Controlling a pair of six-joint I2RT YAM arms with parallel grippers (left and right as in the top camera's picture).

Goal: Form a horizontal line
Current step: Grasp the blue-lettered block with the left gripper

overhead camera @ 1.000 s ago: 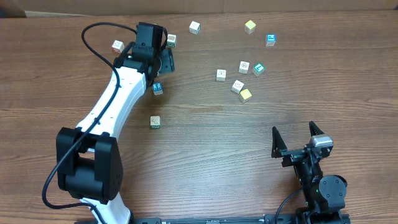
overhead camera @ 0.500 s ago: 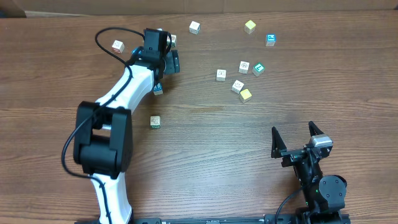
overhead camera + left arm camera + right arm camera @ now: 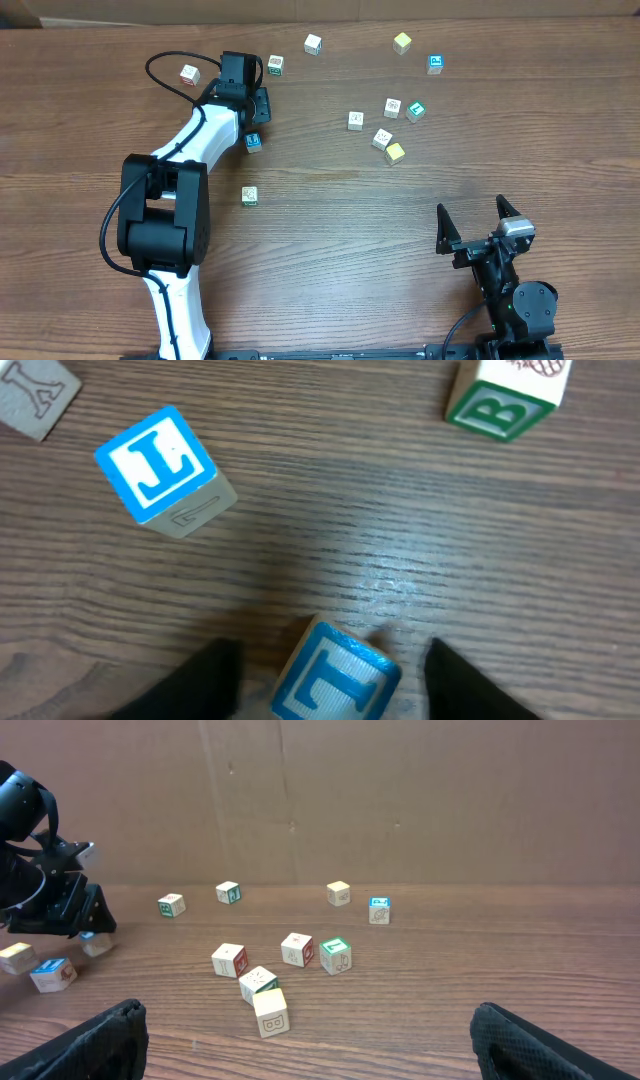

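Observation:
No row of four cubes shows; the cubes lie scattered. My left gripper (image 3: 258,105) is open at the far left of the table. In the left wrist view its fingers (image 3: 330,685) stand on either side of a blue T cube (image 3: 335,682) without touching it. A blue L cube (image 3: 160,460) lies beyond it to the left, and a green B cube (image 3: 505,395) to the right. In the overhead view a blue cube (image 3: 253,141) sits just below the gripper. My right gripper (image 3: 471,208) is open and empty near the front edge; it also shows in the right wrist view (image 3: 320,1050).
A pale cube (image 3: 249,196) lies alone left of centre. A cluster of white (image 3: 355,120), teal (image 3: 416,110) and yellow (image 3: 396,152) cubes lies right of centre. At the back lie white (image 3: 189,73), green-faced (image 3: 275,65), yellow (image 3: 402,42) and blue (image 3: 435,64) cubes.
My left gripper swung right and then back a little left, staying near the blue cube. The cubes in view and the right arm have not moved.

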